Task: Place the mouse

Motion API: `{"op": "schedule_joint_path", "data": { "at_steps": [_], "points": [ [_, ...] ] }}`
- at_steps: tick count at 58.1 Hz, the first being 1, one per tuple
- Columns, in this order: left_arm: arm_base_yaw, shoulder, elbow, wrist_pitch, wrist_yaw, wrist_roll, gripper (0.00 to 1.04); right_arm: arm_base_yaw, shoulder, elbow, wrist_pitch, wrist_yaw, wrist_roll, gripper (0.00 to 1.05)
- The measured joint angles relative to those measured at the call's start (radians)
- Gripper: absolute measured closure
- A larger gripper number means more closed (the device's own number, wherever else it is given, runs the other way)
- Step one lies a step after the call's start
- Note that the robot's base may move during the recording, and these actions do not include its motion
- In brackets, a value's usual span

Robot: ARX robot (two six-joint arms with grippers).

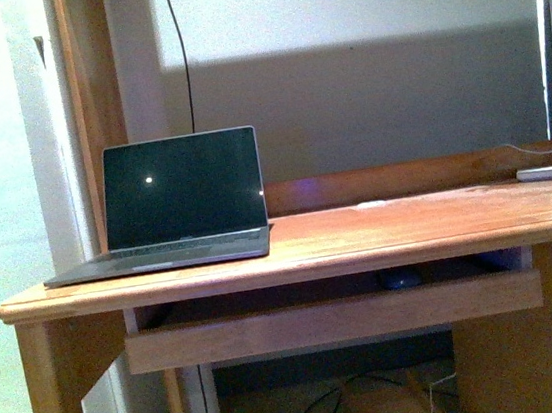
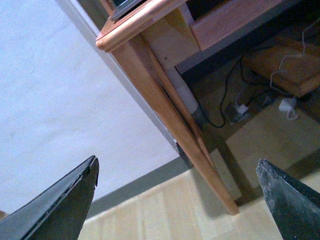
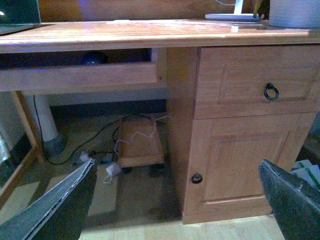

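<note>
the mouse [image 1: 401, 278] lies in the pull-out tray [image 1: 330, 321] under the surface [image 1: 409, 225], below and right of the laptop [image 1: 184, 193]. the left pincer [image 2: 176, 165] and right pincer [image 3: 176, 165] gape wide, empty. pickup seems not yet begun; next, the right pincer should reach into the tray.

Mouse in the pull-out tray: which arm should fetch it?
Right, likely. The mouse sits right of centre in the tray, and the right end effector, open, has it in view. The left end effector, open, points at the desk leg, mouse out of view.
</note>
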Motion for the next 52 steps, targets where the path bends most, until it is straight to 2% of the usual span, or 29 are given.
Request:
{"op": "schedule_joint_path", "data": {
  "at_steps": [8,17,31,41,52],
  "points": [
    [-0.047,0.252,0.111,0.161,0.009,0.226,0.08,0.0,0.0,0.0,0.0,0.0,0.0,0.07],
    [-0.106,0.438,0.257,0.23,0.055,0.431,0.08,0.0,0.0,0.0,0.0,0.0,0.0,0.07],
    [-0.178,0.649,0.552,0.17,0.109,0.645,0.08,0.0,0.0,0.0,0.0,0.0,0.0,0.07],
    [-0.222,0.783,0.793,0.074,0.11,0.726,0.08,0.0,0.0,0.0,0.0,0.0,0.0,0.07],
    [-0.266,0.895,0.943,0.003,0.116,0.776,0.08,0.0,0.0,0.0,0.0,0.0,0.0,0.07]
  ]
}}
